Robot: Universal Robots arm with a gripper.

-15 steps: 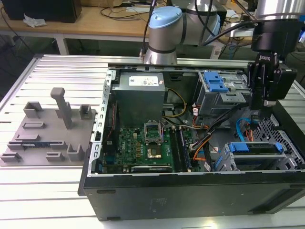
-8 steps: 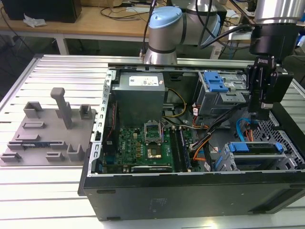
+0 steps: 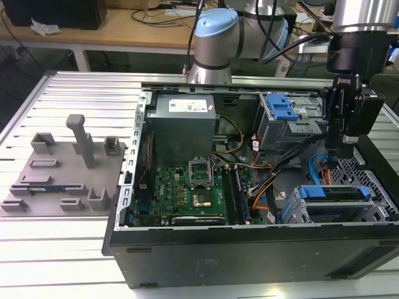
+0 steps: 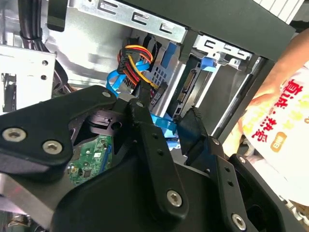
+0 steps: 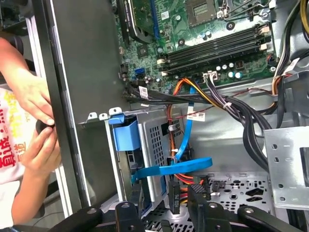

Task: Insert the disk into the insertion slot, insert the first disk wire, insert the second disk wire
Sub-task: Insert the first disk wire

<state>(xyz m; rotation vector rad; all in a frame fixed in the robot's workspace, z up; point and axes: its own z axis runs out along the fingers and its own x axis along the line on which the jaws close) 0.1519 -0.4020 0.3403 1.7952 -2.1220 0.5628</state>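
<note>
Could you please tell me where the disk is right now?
The disk sits in the insertion slot at the exterior view's lower right, inside the case, just below the hand.

grey fixture tray (image 3: 59,177): on table (image 3: 37,249), exterior view's left | motherboard (image 3: 187,190): inside open computer case (image 3: 249,255)

Place: this was a robotics lab or workshop.
Worktop: a ribbed aluminium-profile worktop (image 3: 75,99) carried an opened desktop computer case (image 3: 249,255) and a grey jig plate (image 3: 62,171).
Arm: a robot arm (image 3: 215,43) stood behind the case.
Background: wooden desks (image 3: 124,28) held loose cables (image 3: 168,12).
</note>
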